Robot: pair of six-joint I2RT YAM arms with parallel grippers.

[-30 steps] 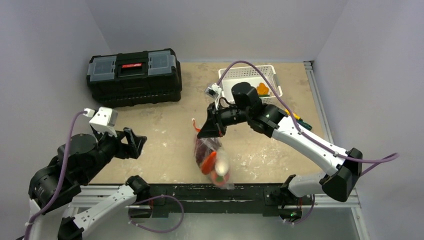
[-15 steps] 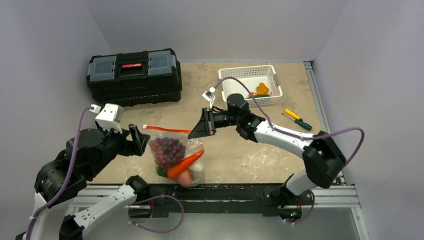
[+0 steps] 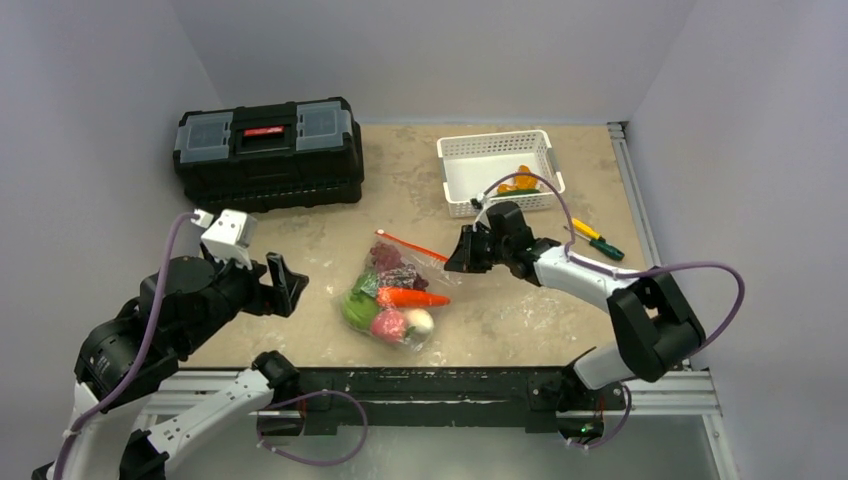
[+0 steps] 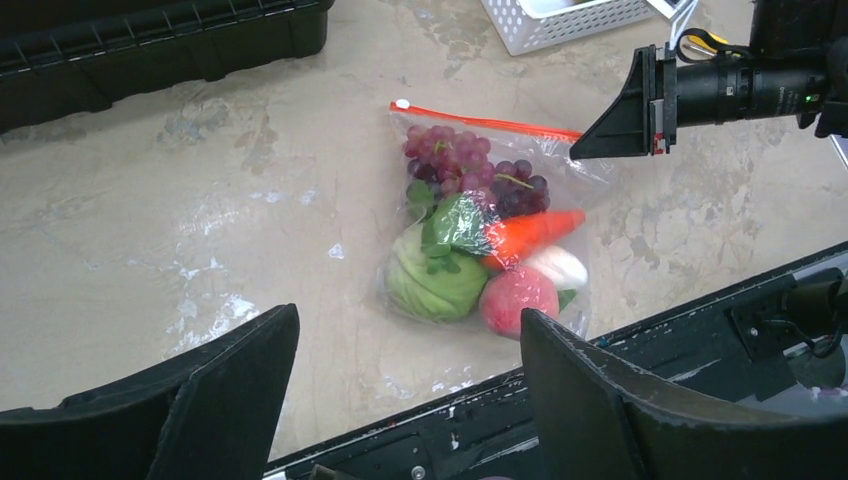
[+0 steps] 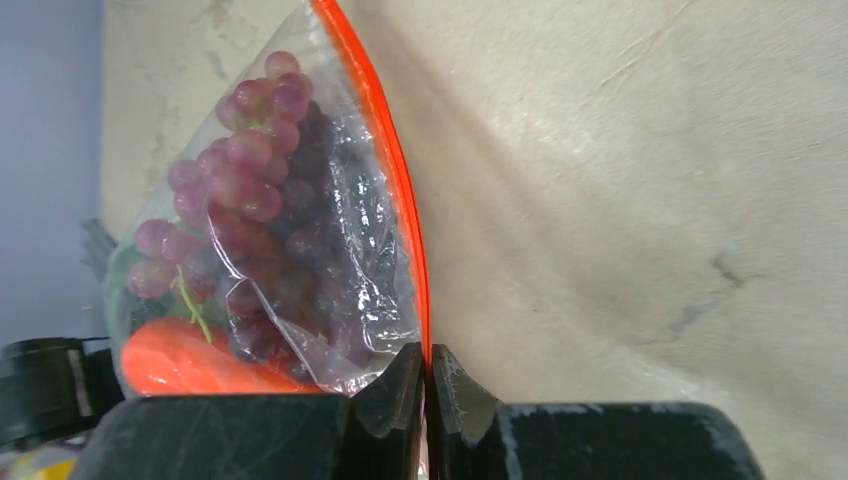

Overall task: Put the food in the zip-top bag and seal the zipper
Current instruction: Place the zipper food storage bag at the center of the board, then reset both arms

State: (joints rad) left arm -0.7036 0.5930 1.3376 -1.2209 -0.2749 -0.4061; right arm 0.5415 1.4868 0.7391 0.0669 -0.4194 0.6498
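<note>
The clear zip-top bag (image 3: 395, 298) lies on the table with the food inside: purple grapes (image 4: 460, 165), an orange carrot (image 4: 530, 232), a green leafy piece (image 4: 435, 285), a pink-red round piece (image 4: 518, 300) and a white bulb (image 4: 557, 265). The orange-red zipper (image 4: 490, 122) runs along the bag's far edge, with its white slider tab (image 4: 401, 104) at the left end. My right gripper (image 5: 427, 362) is shut on the zipper's right end (image 3: 450, 262). My left gripper (image 4: 410, 400) is open and empty, held above the table to the left of the bag (image 3: 280, 285).
A black toolbox (image 3: 268, 150) stands at the back left. A white slotted basket (image 3: 470, 165) holding an orange piece stands at the back right. Two screwdrivers (image 3: 592, 238) lie to its right. A black rail (image 3: 450, 385) runs along the table's near edge.
The bag hung from my right gripper, then came down and now lies flat on the table. My right gripper has moved right and lower, still holding the zipper. The left arm barely moved.
</note>
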